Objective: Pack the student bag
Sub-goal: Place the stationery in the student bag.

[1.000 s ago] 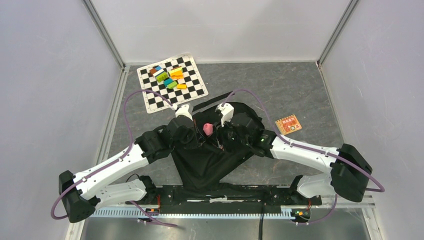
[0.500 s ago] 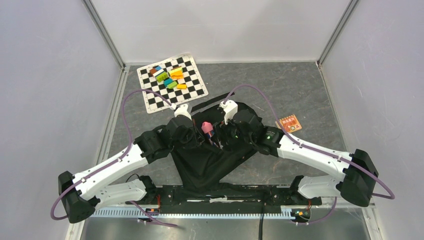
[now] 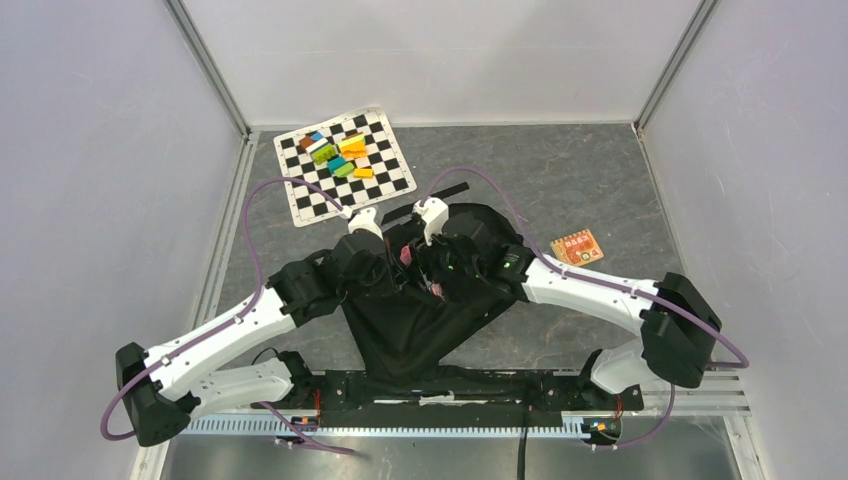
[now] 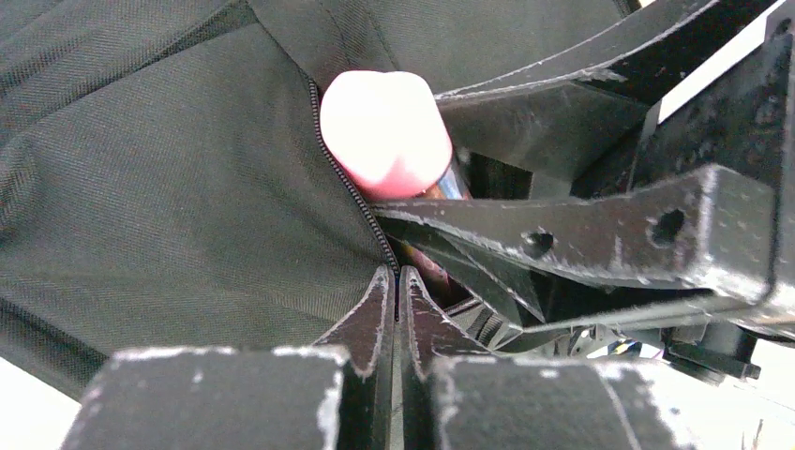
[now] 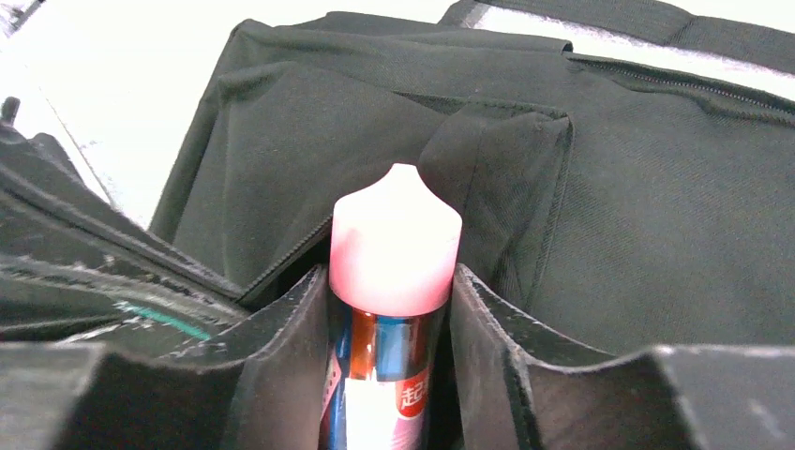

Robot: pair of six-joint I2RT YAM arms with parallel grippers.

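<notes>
The black student bag (image 3: 420,325) lies in the middle of the table, its zipper opening held up towards the far side. My left gripper (image 3: 385,262) is shut on the bag's zipper edge (image 4: 349,183); in the left wrist view (image 4: 397,281) the jaws are pressed together on the fabric. My right gripper (image 3: 422,262) is shut on a pink-capped bottle (image 5: 394,244) with a red and blue label, and holds it at the bag's opening. The pink cap also shows in the left wrist view (image 4: 384,127) and the top view (image 3: 406,254). The bag's fabric (image 5: 656,187) fills the right wrist view.
A checkerboard mat (image 3: 300,190) with several small coloured blocks (image 3: 340,155) lies at the far left. An orange packet (image 3: 577,248) lies right of the bag. A bag strap (image 3: 445,190) runs out beyond the bag. Walls enclose three sides.
My right gripper has moved left and slightly farther with the pink-capped bottle, closer to the left gripper at the bag's opening. The left arm has stayed put.
</notes>
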